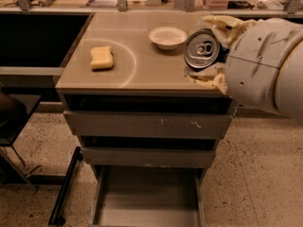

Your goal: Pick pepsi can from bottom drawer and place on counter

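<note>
Pepsi can [202, 49] (shiny round silver end) is gripped by the pincer [208, 51] over the glossy tan counter [142, 74].

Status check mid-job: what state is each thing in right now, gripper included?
gripper: shut on the pepsi can, over the counter's right side.
pepsi can: gripped, on its side, tab end facing the camera.
bottom drawer: pulled open.
counter: carrying bowl and sponge.
white bowl: upright.
yellow sponge: lying flat.
scratched drawer: shut.
middle drawer: shut.
</note>
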